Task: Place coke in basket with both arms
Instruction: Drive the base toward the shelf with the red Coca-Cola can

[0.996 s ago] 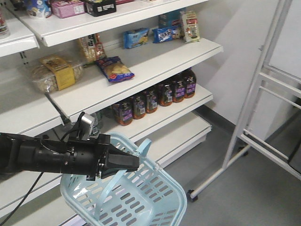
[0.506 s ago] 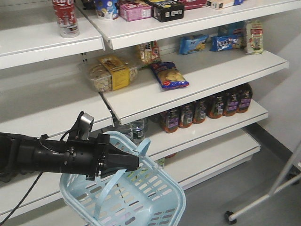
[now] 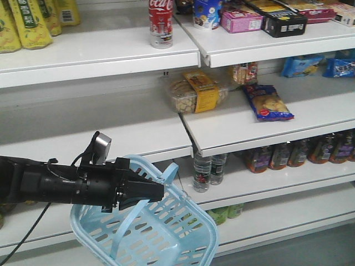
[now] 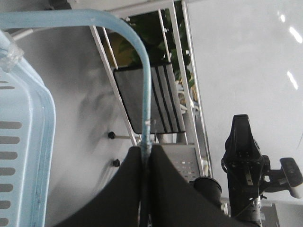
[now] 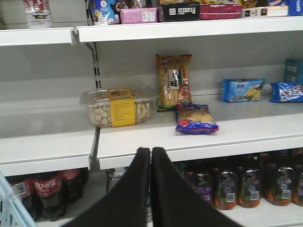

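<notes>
The left gripper (image 4: 147,150) has its jaws drawn narrow onto one swing handle (image 4: 144,80) of the basket (image 4: 28,137). The thin blue bar passes between the two black fingers.

In the front-facing view the left arm (image 3: 50,185) enters level from the left edge. The basket (image 3: 191,235) hangs tilted from the gripper tip, in front of the lower shelves.

The right gripper (image 5: 150,152) has its jaws closed tip to tip, with nothing between them. It points at the shelving, below the board that carries a clear snack tub (image 5: 118,108) with a yellow label and a blue chip bag (image 5: 195,119).

The coke (image 3: 161,22) stands upright on the upper shelf, at the right end of the left-hand board, just beside a blue printed cup (image 3: 206,12). It is well apart from the basket, above it and untouched by either gripper. The right wrist view shows only its patterned base at top left (image 5: 38,12)

Dark cola bottles (image 5: 42,194) stand on the bottom left shelf
</notes>
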Controlling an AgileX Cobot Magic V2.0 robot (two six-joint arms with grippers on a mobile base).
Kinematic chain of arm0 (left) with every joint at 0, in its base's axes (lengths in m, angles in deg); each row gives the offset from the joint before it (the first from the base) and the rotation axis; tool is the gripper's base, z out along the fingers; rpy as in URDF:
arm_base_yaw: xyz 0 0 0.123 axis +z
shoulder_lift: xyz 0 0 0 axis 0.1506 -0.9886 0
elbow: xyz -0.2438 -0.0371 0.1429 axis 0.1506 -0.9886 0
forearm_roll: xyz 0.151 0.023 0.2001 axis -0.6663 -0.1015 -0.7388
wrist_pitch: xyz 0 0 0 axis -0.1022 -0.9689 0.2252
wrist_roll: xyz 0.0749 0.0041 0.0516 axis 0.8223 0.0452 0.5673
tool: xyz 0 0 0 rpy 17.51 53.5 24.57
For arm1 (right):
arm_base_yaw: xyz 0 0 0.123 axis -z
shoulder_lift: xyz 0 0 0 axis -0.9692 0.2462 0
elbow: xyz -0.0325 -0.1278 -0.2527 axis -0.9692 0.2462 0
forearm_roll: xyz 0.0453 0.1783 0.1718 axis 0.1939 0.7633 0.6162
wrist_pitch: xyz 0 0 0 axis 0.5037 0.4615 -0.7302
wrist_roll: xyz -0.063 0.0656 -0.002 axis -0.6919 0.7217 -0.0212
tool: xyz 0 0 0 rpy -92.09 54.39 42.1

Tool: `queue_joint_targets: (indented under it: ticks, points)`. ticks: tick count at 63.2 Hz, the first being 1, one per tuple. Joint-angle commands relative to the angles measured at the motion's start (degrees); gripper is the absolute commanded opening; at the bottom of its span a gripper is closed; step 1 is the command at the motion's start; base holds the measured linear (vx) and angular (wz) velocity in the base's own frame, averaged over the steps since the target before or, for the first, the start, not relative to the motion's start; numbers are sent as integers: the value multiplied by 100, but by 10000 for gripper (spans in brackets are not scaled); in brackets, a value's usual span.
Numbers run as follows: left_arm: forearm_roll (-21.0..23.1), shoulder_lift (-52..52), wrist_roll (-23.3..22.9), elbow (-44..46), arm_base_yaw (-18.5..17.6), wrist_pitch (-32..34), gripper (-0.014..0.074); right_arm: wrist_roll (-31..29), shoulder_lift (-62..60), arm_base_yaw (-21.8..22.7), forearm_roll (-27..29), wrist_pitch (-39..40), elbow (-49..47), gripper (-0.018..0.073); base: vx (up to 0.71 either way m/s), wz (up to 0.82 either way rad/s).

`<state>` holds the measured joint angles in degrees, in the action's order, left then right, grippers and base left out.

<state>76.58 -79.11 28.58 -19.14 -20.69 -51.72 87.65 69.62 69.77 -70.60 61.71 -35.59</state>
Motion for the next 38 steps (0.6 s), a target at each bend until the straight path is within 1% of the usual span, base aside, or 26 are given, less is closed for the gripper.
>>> queue_joint_targets:
  ticks: [1, 19, 38]
  points:
    - [585, 291, 37, 93, -5, -523, -6, -29, -102, 15, -21, 448, 65, -10, 8, 38]
    - [585, 291, 37, 93, -5, -523, -6, -29, -102, 15, -21, 448, 65, -10, 7, 34]
    - [585, 291, 37, 93, -5, -523, -6, -29, -102, 15, -21, 448, 65, -10, 5, 25]
